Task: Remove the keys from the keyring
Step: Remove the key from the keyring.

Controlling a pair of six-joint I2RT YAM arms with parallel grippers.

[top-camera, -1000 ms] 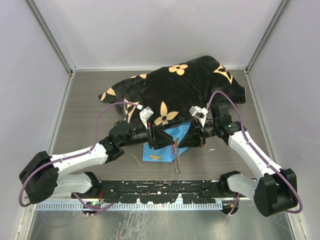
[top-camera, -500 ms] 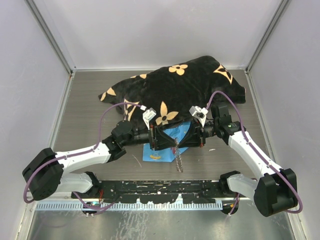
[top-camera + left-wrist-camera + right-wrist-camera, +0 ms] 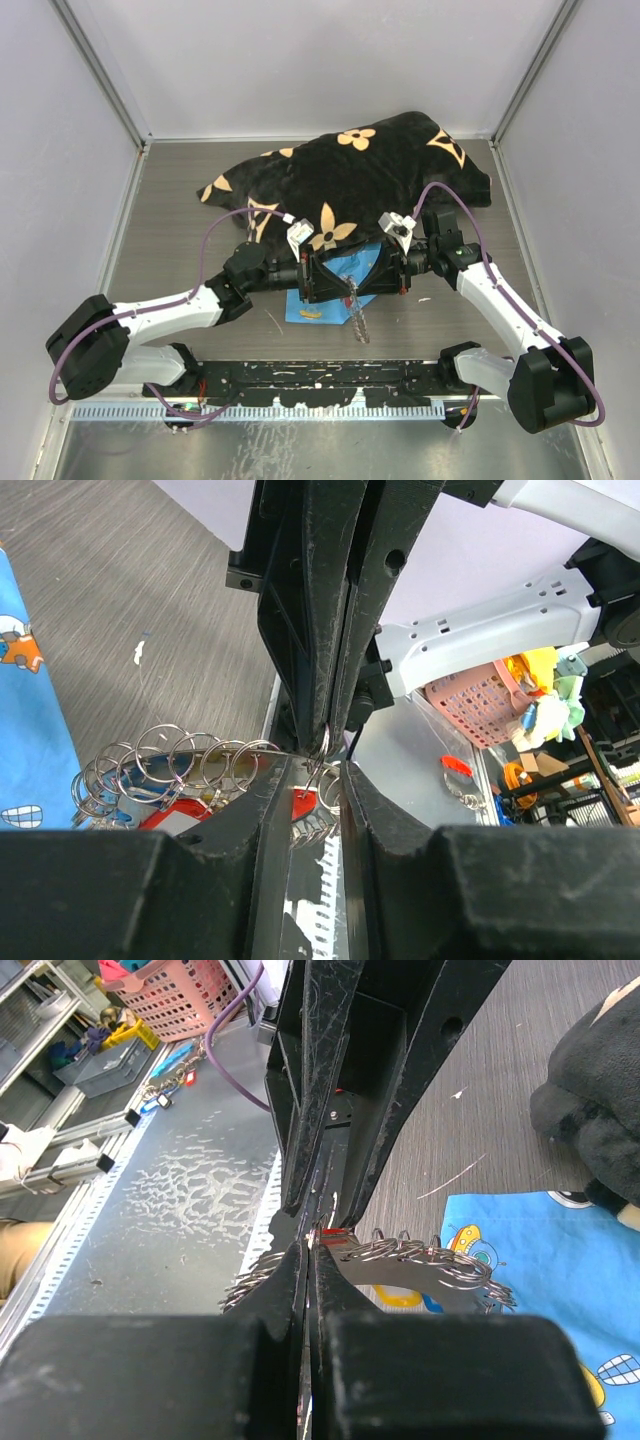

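Observation:
The keyring (image 3: pixel 357 318) is a silvery loop strung with several small rings, hanging between my two grippers above the blue cloth (image 3: pixel 325 297). My right gripper (image 3: pixel 311 1245) is shut on a thin part of the keyring (image 3: pixel 440 1256), seen end-on. My left gripper (image 3: pixel 322 790) faces it tip to tip with a narrow gap between its jaws. A red-headed key (image 3: pixel 303 803) and a few small rings sit in that gap, and the key touches one finger only. More of the keyring (image 3: pixel 170 765) fans out to the left. In the top view the left gripper (image 3: pixel 343 279) and right gripper (image 3: pixel 358 279) nearly touch.
A black plush blanket (image 3: pixel 360 175) with orange flowers lies behind the grippers. A black slotted rail (image 3: pixel 320 375) runs along the near edge. A loose red tag with rings (image 3: pixel 455 771) lies on the metal surface beyond the table, near a pink basket (image 3: pixel 480 695).
My left gripper has crept right toward the right gripper and its jaws have narrowed around the red key. The hanging keyring has swung slightly right. The right gripper has stayed shut in place.

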